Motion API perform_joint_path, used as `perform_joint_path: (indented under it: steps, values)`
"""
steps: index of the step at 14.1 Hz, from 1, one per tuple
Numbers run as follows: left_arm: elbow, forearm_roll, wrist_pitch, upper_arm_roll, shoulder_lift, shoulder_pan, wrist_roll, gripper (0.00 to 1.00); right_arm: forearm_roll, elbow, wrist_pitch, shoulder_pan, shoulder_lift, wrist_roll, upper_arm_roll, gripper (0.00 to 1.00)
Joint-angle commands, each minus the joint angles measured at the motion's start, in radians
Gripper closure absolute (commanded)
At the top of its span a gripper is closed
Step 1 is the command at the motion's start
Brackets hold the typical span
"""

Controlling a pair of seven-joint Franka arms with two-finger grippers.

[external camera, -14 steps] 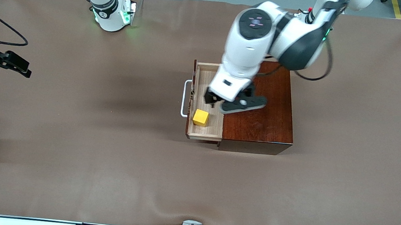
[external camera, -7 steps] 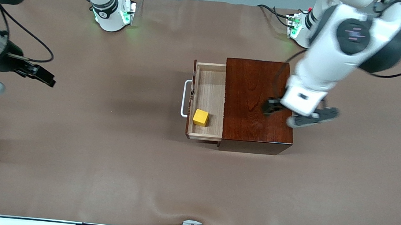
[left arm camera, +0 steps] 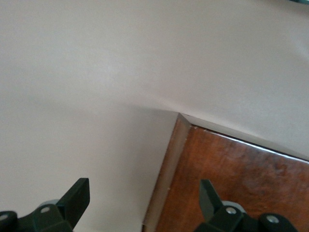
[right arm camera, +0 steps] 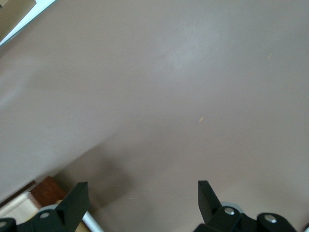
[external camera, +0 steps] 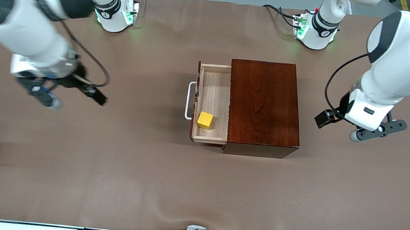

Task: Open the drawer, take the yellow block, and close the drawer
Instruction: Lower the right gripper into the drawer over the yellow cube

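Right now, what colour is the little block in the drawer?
Bright yellow; the block shows best in the front view.

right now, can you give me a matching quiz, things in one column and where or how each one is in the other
Things:
1. block
2. drawer
3. left hand
4. right hand

Places or states:
A. pulled out of the box, handle toward the right arm's end
B. open, over bare table at the left arm's end
C. lying in the drawer, in its part nearest the front camera
D. open, over bare table at the right arm's end

Pairs: 1-C, 2-A, 3-B, 4-D
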Motion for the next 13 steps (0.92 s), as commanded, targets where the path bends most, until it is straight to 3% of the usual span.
perform_joint_path:
  steps: [1,3,8,13]
  values:
    - [-0.008,0.023,0.007,-0.01,-0.014,0.058,0.144,0.0,0.002,0.024,0.023,0.122,0.061,0.272,-0.012,0.0]
    - [-0.001,0.02,0.007,-0.013,-0.02,0.109,0.231,0.0,0.004,0.076,0.034,0.195,0.125,0.477,-0.012,0.0]
    - [-0.001,0.013,-0.022,-0.016,-0.048,0.105,0.299,0.0,0.0,0.199,0.101,0.376,0.256,0.938,-0.013,0.0]
    - [-0.001,0.012,-0.031,-0.015,-0.031,0.123,0.403,0.0,0.002,0.205,0.233,0.437,0.334,1.184,-0.013,0.0]
